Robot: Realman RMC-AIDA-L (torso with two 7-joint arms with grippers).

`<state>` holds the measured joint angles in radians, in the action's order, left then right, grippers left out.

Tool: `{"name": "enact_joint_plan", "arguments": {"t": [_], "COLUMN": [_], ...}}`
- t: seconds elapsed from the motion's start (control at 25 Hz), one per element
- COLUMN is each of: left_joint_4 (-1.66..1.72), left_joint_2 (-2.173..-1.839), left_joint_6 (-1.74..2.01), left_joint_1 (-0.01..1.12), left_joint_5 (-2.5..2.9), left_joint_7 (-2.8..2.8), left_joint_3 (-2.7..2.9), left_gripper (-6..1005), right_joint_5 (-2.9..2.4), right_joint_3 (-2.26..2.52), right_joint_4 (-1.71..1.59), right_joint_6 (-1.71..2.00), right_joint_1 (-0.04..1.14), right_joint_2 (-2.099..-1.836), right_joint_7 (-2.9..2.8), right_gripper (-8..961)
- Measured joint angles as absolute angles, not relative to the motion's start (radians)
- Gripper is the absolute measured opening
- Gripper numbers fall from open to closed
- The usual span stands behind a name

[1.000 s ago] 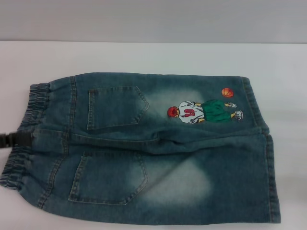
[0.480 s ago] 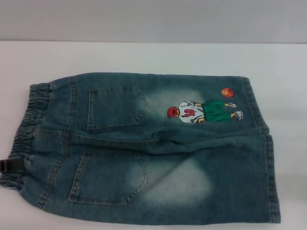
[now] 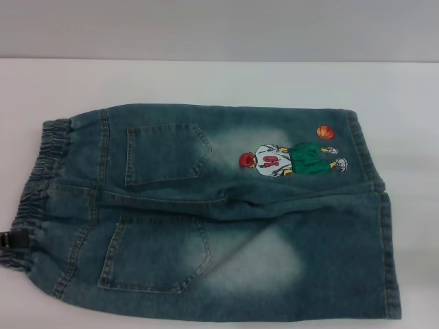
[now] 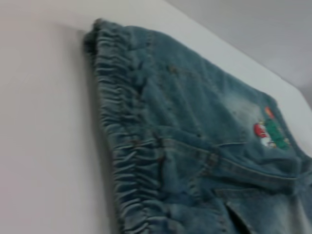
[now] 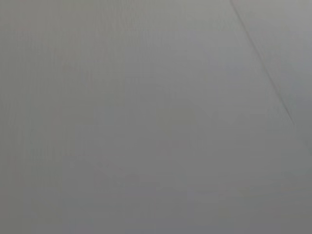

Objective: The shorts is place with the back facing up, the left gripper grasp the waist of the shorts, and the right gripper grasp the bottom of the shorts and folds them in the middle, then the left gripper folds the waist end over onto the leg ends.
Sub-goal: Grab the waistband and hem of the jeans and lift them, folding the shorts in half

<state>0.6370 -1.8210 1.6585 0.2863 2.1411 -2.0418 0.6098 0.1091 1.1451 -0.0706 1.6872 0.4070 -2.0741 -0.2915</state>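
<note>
The denim shorts (image 3: 226,226) lie flat on the white table (image 3: 206,82), back up, with both patch pockets showing. The ruffled waist (image 3: 41,171) is at the left and the two flat leg hems (image 3: 387,253) are at the right. An embroidered basketball player (image 3: 291,159) is on the far leg. Only a black tip of my left gripper (image 3: 8,240) shows, at the head view's left edge, against the near part of the waist. The left wrist view looks along the waist band (image 4: 122,146) from close by. My right gripper is out of view.
Bare white table surrounds the shorts on the far side and to the right (image 3: 411,103). A grey wall (image 3: 219,27) rises behind the table. The right wrist view shows only a plain grey surface (image 5: 146,122).
The black tip of my left gripper has slid along the waist toward the near side and drawn back to the left edge of the view. The shorts have not moved.
</note>
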Motion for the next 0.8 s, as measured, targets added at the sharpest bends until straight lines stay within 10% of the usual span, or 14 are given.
{"name": "enact_joint_plan", "arguments": {"t": [0.8], "left_joint_4": [0.611], "left_joint_2": [-1.816], "left_joint_6": [1.617], "left_joint_1": [0.298], "left_joint_5": [2.16], "left_joint_7": [-2.048], "left_joint_3": [0.611], "left_gripper": [802], "right_joint_5": [0.112], "right_joint_3": [1.147], "right_joint_4": [-0.07], "right_joint_6": [1.677], "right_joint_1": [0.408], "right_joint_2": [-2.074], "right_joint_7": [-0.291], "right_gripper": [704]}}
